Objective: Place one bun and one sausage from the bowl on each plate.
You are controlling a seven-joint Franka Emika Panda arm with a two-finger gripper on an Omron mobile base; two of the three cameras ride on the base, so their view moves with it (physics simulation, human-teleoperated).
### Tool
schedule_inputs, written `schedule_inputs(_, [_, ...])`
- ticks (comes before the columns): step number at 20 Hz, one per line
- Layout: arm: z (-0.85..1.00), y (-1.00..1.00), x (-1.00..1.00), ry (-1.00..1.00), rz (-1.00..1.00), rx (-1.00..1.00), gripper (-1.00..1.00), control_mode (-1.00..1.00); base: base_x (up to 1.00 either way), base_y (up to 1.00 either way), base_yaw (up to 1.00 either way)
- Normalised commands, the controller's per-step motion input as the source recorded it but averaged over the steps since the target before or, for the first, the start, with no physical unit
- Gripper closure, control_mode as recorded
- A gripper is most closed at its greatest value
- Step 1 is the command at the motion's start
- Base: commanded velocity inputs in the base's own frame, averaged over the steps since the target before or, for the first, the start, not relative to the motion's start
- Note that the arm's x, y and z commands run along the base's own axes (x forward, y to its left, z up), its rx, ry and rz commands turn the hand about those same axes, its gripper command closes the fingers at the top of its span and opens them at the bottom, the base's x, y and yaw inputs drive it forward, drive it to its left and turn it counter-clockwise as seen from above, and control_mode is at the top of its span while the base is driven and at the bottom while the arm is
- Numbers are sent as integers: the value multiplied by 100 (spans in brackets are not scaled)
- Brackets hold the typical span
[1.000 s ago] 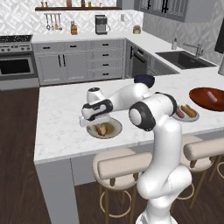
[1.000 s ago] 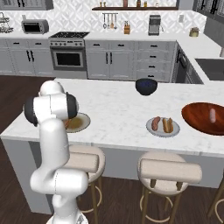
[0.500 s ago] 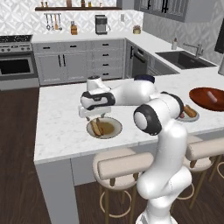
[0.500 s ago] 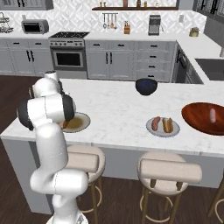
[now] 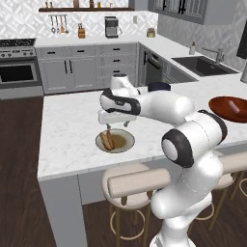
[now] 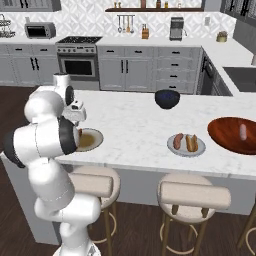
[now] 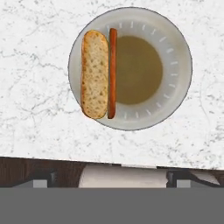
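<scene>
A home kitchen: stove (image 6: 79,60), sink (image 5: 205,65), grey cabinets (image 6: 150,67), marble island (image 6: 145,127) with stools (image 6: 192,197).

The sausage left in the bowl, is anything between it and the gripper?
Yes: the gripper hangs open above the brown-centred plate, and the other plate with its bun and sausage lies between it and the bowl holding that sausage.

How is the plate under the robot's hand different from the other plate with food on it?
The plate with the brown middle has a grey rim around a brownish centre; the plain grey plate is one light colour. The brown-middle plate holds its bun off to one side; the plain grey plate's pair lies across its middle. Both are small, round and hold one bun, but only the plain grey plate has a sausage.
</scene>
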Motion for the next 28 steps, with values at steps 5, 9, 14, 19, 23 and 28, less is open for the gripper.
schedule_inputs(5, [40,-70,-59,-4,-9,10,-100,-100,0,0,0])
schedule_inputs(9, [94,-37,-35,-1,-3,2,-100,-100,0,0,0])
schedule_inputs(14, [54,-45,-71,0,0,0,-100,-100,0,0,0])
schedule_inputs(19, [15,-22,-90,0,0,0,-100,-100,0,0,0])
schedule_inputs(23, [30,-34,-84,-4,0,0,-100,-100,0,0,0])
schedule_inputs(28, [4,-10,-22,-2,0,0,-100,-100,0,0,0])
